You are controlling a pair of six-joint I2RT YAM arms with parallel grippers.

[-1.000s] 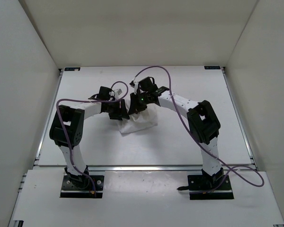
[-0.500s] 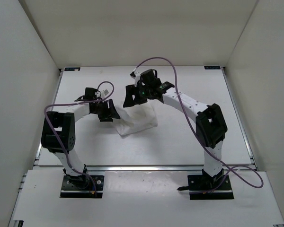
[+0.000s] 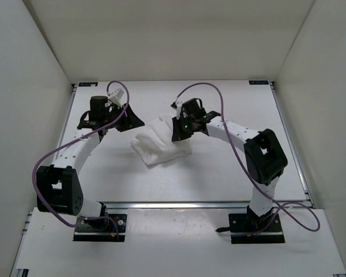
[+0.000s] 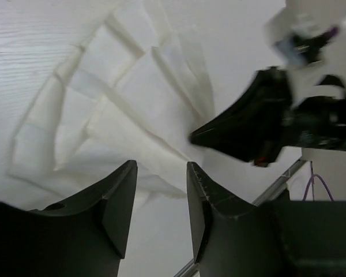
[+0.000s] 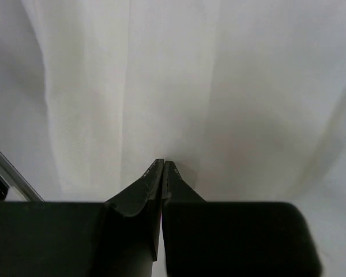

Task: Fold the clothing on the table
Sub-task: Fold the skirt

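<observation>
The clothing (image 3: pixel 160 144) is a white pleated garment, folded into a small bundle in the middle of the table (image 3: pixel 219 173). My right gripper (image 3: pixel 179 134) is shut, its tips pressed down against the bundle's right part. In the right wrist view the shut gripper (image 5: pixel 163 164) touches smooth white clothing (image 5: pixel 179 86), with no cloth showing between the fingers. My left gripper (image 3: pixel 132 122) hovers left of the bundle, apart from it. In the left wrist view that gripper (image 4: pixel 161 168) is open and empty, with the fanned pleats of the clothing (image 4: pixel 121 109) beyond it.
White walls close in the table on the left, back and right. An aluminium rail (image 3: pixel 179 203) runs across the table, between the cloth and both arm bases. Purple cables loop above each arm. The right arm's wrist (image 4: pixel 259 127) shows in the left wrist view, beside the cloth.
My left arm has swung back and to the left, away from the clothing. My right gripper opened briefly, shut again, and moved sideways onto the bundle's right side.
</observation>
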